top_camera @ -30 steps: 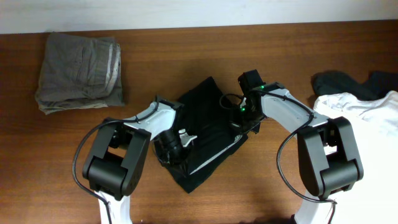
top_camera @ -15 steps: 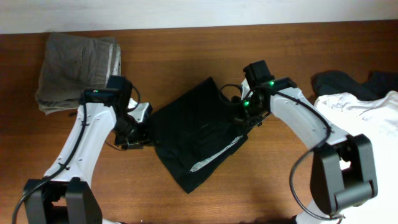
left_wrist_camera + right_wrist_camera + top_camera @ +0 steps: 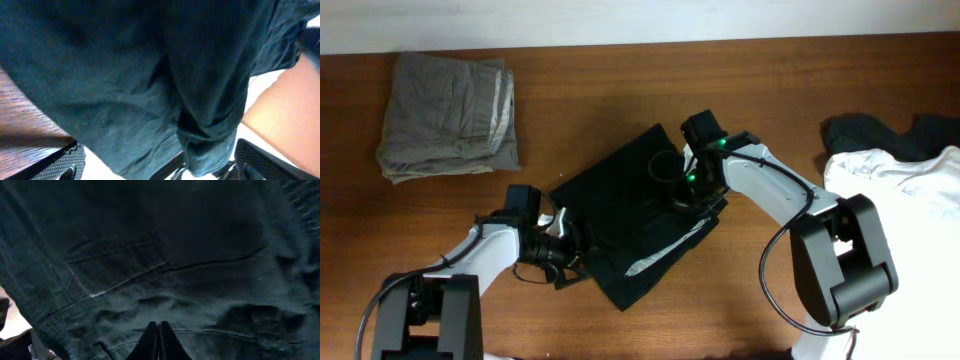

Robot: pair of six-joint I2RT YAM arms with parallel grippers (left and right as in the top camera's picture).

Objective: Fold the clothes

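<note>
The black shorts [image 3: 620, 200] lie spread in the middle of the table, with a light grey waistband strip [image 3: 665, 250] showing at their lower right. My left gripper [image 3: 570, 255] sits low at the shorts' lower left edge. In the left wrist view it [image 3: 160, 167] is open, its fingers [image 3: 65, 162] wide apart and a fold of black fabric [image 3: 125, 75] hanging loose between them. My right gripper [image 3: 680, 195] rests on top of the shorts near their right side. In the right wrist view it [image 3: 159, 332] is shut, tips together against the dark cloth [image 3: 175, 240].
A folded grey-khaki garment [image 3: 450, 115] with a pale stripe lies at the back left. At the right edge a white garment [image 3: 910, 190] lies partly under a dark one [image 3: 880, 135]. Bare wood surrounds the shorts.
My left gripper pulled the shorts' edge out to the left, then opened, let go and dropped back toward the lower left edge. The right gripper shifted slightly left and stays shut.
</note>
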